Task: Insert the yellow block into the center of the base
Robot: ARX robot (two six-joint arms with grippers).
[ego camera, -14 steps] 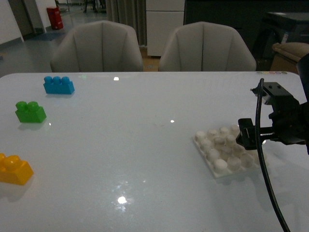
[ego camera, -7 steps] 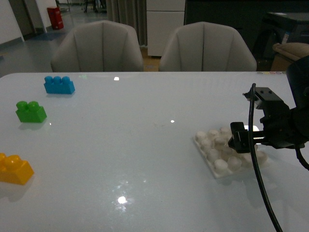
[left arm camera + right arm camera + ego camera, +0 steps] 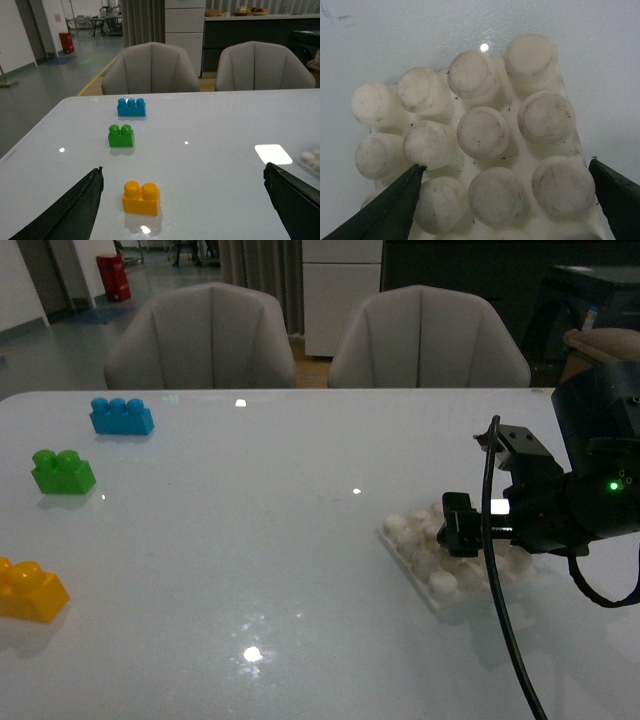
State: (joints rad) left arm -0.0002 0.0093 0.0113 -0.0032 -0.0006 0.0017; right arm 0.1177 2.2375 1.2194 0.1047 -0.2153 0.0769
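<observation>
Looks like an open-plan office or lab floor, not a home. Glossy white table (image 3: 210, 165) with two grey padded chairs (image 3: 151, 67) behind it, meeting-room style. Beyond: polished grey floor (image 3: 65, 75) with a yellow line (image 3: 98, 75) painted on it, like a marked walkway. Red container (image 3: 66, 42) against the far wall, can't tell what it is. More desks and chairs (image 3: 100, 22) far back. Full-height curtain (image 3: 143, 22), white cabinet (image 3: 184, 25), dark counter (image 3: 250, 30) with small items on top, too small to identify. Overhead lights glare off the table.
</observation>
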